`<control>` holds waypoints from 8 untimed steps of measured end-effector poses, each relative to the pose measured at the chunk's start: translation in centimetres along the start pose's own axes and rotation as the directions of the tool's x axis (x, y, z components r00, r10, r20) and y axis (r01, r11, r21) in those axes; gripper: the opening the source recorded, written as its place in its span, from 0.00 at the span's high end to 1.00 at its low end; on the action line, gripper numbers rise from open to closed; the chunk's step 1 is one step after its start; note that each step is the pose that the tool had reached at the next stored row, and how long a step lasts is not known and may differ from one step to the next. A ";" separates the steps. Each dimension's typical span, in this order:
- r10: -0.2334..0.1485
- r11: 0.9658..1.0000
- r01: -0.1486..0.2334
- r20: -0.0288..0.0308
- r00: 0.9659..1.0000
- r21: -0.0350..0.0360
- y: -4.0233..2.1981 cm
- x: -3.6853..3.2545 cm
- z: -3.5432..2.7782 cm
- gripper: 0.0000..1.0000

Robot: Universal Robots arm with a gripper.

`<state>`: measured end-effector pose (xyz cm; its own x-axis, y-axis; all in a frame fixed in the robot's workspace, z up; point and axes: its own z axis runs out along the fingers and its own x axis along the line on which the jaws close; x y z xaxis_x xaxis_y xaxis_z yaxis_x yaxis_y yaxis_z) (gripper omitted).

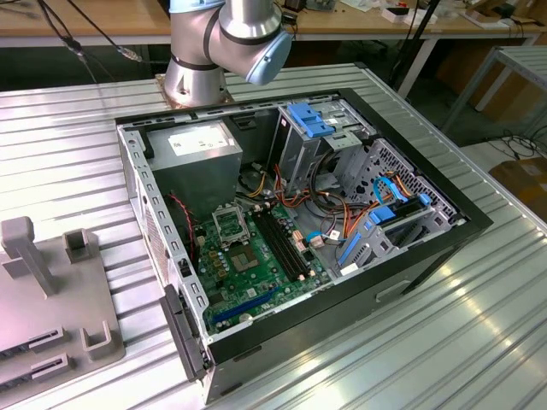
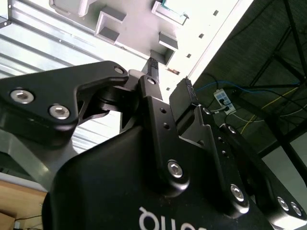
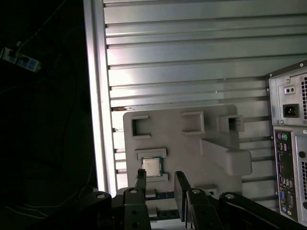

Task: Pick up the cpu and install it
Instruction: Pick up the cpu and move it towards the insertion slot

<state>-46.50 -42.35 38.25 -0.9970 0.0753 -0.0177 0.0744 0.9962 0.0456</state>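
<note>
Hovering above the fixture plate (image 3: 182,148), gripper (image 3: 160,184) fingers (image 3: 140,179) spread and empty near the seated cpu (image 3: 151,166); pick stage, likely needs squaring on it.

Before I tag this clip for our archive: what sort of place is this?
Probably a robotics lab or workshop: an open computer case lies on a ribbed aluminium table, the cpu sits in a grey fixture, and wooden workbenches with cables stand behind.
</note>
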 end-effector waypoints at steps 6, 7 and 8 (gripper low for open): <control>0.000 1.000 0.000 0.000 1.000 0.000 -0.01 0.11 0.00 0.63; 0.000 1.000 0.000 0.000 1.000 0.000 -0.01 0.15 0.00 0.63; 0.000 1.000 0.000 0.000 1.000 0.000 -0.01 0.19 0.00 0.63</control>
<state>-46.69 -42.35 38.25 -0.9970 0.0753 -0.0176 0.0744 0.9962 0.0456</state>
